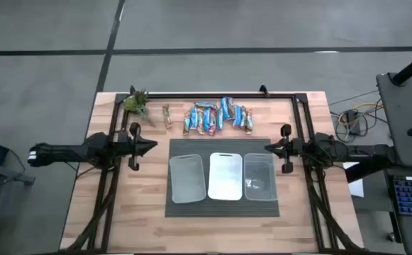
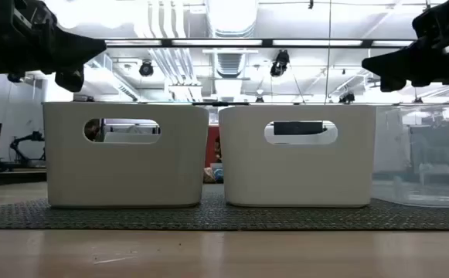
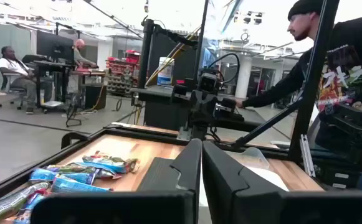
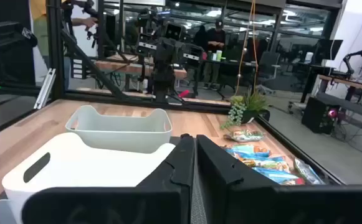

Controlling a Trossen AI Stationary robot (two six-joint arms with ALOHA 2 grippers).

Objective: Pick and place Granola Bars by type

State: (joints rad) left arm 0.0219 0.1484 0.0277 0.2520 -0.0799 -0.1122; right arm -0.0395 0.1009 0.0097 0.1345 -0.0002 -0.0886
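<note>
Jaws of both grippers are seen pressed together with nothing between them: the left gripper [image 1: 151, 146] is held above the left part of the wooden tabletop [image 1: 142, 212], and the right gripper [image 1: 270, 147] above its right part, each pointing inward toward the other and well apart from the bars. No bar is held, so the task is judged to be at its very start, with the first pick not yet begun. The small slim wrapped granola bars [image 1: 218, 117], mostly blue with red or orange marks and some brown, are noted lying in a loose heap near the middle of the far edge of the tabletop; one separate tan bar [image 1: 166, 115] lies to the left of the heap, beside a small green leafy plant [image 1: 137, 103] at the far left corner. Three rectangular plastic bins are set side by side on a dark mat [image 1: 181, 209] at the middle of the tabletop: a left bin [image 1: 188, 178], a white middle bin [image 1: 225, 176] and a clear right bin [image 1: 259, 176]. No bar is made out in any bin, though a faint mark in the right bin cannot be identified. For the next move, one gripper would need to be opened, carried to the far edge and lowered onto a single bar at the rim of the heap, where overlapping wrappers are judged likely to hinder a clean pinch.
</note>
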